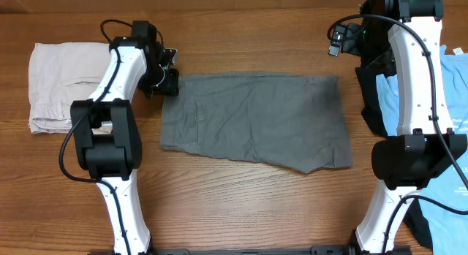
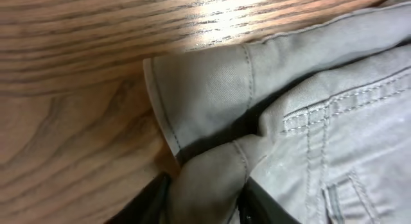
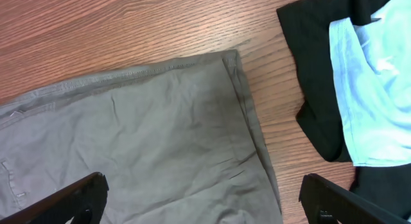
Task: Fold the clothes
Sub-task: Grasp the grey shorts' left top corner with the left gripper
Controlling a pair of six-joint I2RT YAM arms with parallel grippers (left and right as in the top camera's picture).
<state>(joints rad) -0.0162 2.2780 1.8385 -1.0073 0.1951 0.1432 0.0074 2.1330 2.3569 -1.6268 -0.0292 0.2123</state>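
Observation:
The grey shorts (image 1: pixel 256 120) lie spread flat in the middle of the table. My left gripper (image 1: pixel 167 81) is at their upper left corner, closing on a pinch of grey cloth (image 2: pixel 205 185) by the waistband hem. My right gripper (image 3: pixel 202 198) is open and empty, held high above the shorts' right part (image 3: pixel 160 134); in the overhead view it sits near the top right (image 1: pixel 338 42). A black garment (image 1: pixel 373 94) and a light-blue printed T-shirt (image 1: pixel 453 123) lie at the right. Folded beige shorts (image 1: pixel 58 83) lie at the far left.
Bare wooden table (image 1: pixel 241 204) runs along the front and behind the shorts. The black garment (image 3: pixel 321 70) and blue T-shirt (image 3: pixel 372 89) lie just right of the shorts' edge. The arms' bases stand at the front left and front right.

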